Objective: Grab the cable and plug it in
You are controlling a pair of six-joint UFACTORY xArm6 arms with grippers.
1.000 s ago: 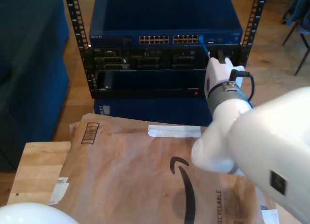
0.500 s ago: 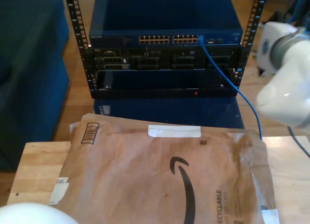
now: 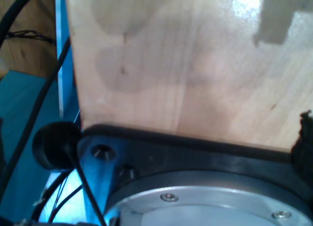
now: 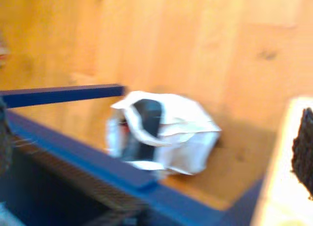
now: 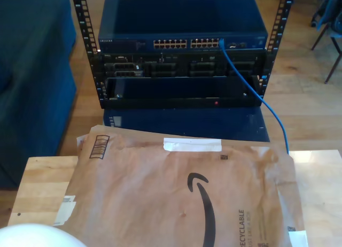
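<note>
Plugged in, by the look of it — the cable [image 5: 255, 92] runs from the end port of the port row on the blue switch [image 5: 181, 22] at the top of the rack [image 5: 101, 70], seen in the exterior view. From there it slopes down toward the exterior view's right, crosses the dark panels below, and drops behind the edge of the brown paper mailer [image 5: 181, 193]. The plug end seems seated in its socket, though too small to tell whether the clip has latched. The other end lies hidden past the mailer's edge, so nothing can be said of it. Judged from this, the main step looks done; what may remain is only a check of the seating.

Jaw state of my first gripper and my second gripper: cannot tell either way. The first wrist view looks across pale wooden board [image 3: 186, 64] with a dark mount and a metal ring beneath it, black wires and a blue strip [image 3: 61, 50] at the board's edge. The second wrist view, blurred, looks over a wooden floor with a crumpled white bag [image 4: 161, 133] just beside a dark blue frame edge [image 4: 73, 147].

As for containers — the mailer lies flat on the wooden table [image 5: 37, 183] and appears sealed, contents unseen. The bag shows something dark at its mouth, unclear what.
</note>
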